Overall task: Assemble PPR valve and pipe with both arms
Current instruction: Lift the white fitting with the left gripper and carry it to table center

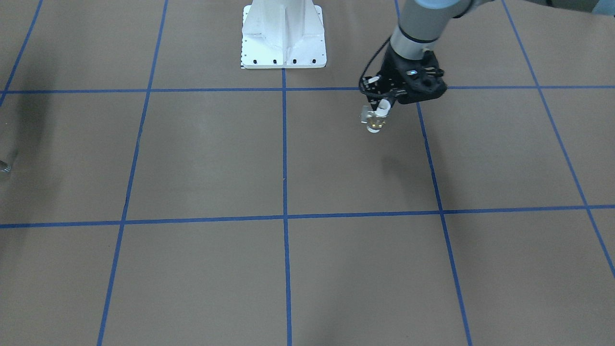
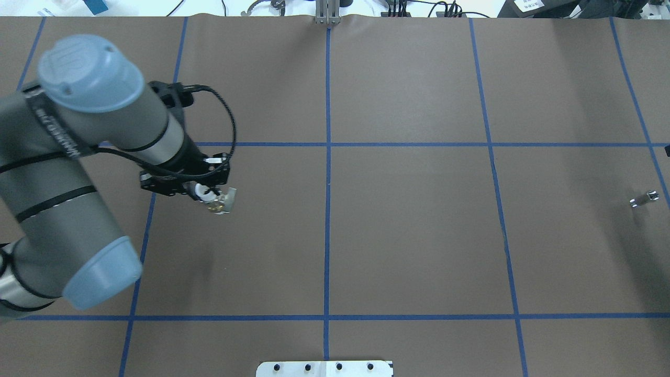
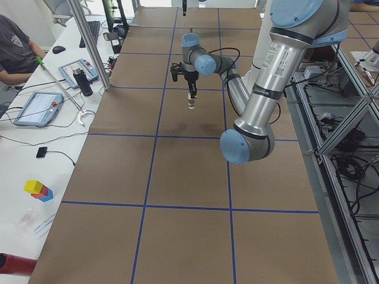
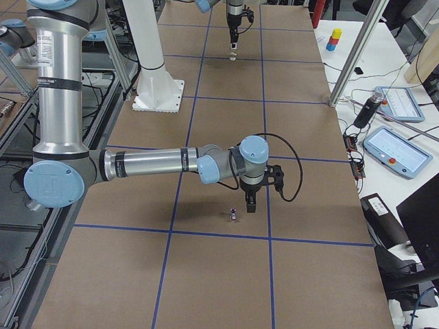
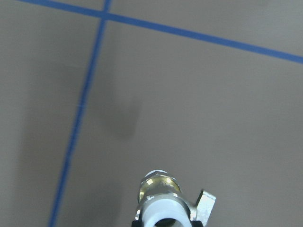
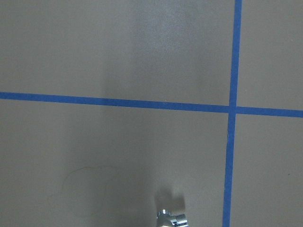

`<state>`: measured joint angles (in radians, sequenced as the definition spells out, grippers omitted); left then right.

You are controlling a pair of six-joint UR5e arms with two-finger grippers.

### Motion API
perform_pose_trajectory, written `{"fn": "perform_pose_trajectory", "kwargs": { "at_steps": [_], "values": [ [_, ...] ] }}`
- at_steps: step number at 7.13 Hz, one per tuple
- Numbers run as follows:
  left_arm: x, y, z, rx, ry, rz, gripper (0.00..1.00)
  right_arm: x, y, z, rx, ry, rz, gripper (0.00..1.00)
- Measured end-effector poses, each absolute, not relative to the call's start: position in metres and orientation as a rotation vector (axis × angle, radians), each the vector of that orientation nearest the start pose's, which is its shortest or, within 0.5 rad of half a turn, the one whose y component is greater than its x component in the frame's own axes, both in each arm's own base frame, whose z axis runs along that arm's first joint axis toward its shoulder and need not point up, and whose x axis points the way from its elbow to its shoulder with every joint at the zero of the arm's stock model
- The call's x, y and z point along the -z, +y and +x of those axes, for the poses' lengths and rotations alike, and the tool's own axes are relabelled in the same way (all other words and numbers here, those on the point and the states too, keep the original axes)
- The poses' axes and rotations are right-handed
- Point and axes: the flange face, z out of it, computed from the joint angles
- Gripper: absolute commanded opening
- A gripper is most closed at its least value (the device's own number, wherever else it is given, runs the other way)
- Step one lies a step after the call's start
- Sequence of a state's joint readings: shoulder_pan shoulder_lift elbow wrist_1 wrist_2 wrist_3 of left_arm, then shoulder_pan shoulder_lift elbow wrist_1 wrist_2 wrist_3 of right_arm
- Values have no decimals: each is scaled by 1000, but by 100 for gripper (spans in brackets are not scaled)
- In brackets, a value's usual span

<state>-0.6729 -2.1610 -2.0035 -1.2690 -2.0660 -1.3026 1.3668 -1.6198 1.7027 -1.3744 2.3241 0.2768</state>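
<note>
One valve [image 1: 374,120], one pipe [image 2: 644,199] and two arms, the left arm [image 2: 78,157] and the right arm [image 4: 151,164], are at the counter [image 2: 419,235]. The left end effector [image 1: 380,109] is closed on the valve's white end. The valve hangs below it, clear of the surface, over the counter's left half. The pipe lies on the counter near its right edge. The right end effector [image 4: 252,204] hangs just beside the pipe, and I cannot tell how far open it is.
</note>
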Motion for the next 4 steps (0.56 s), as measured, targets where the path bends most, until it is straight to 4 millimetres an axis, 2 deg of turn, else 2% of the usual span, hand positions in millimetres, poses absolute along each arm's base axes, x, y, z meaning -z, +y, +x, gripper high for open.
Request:
{"fn": "perform_pose_trajectory", "kwargs": {
  "at_steps": [1,2,3,4],
  "values": [
    [-144,-435,425,197,854,-99,0,-597,-489,-35,37,-790,80,100],
    [-108,-458,459,201,850,-87,0,-597,-489,-36,38,-790,79,100],
    [-81,-484,495,203,851,-74,0,-596,-489,-37,41,-791,78,100],
    [-73,-505,524,200,861,-62,0,-596,-489,-38,43,-792,78,100]
  ]
}}
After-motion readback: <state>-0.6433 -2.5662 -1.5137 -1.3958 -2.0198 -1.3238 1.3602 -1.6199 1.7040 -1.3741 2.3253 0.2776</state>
